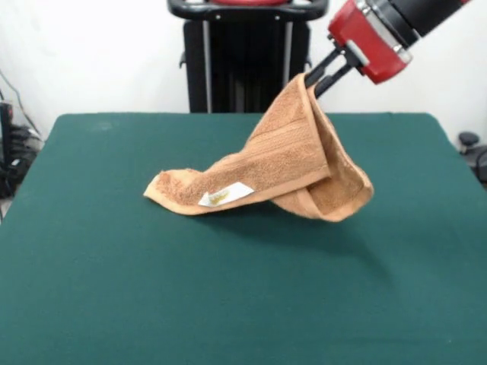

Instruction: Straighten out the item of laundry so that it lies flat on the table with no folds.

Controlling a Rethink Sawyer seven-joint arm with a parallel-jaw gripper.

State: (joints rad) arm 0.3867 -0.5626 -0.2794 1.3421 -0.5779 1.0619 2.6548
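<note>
Arm enters from upper right, tilted; gripper [313,82] pinched on towel [283,163] corner. Towel slopes down-left to table [228,304], label [225,195] showing.

One front view looks across the green table [114,304] toward the robot's black pedestal [243,61] at the far edge. The camera sits slightly above table height, near enough that the tabletop fills most of the frame.

a red cuff [370,38] on a black arm [422,14], with black gripper [313,82] fingers.
</note>
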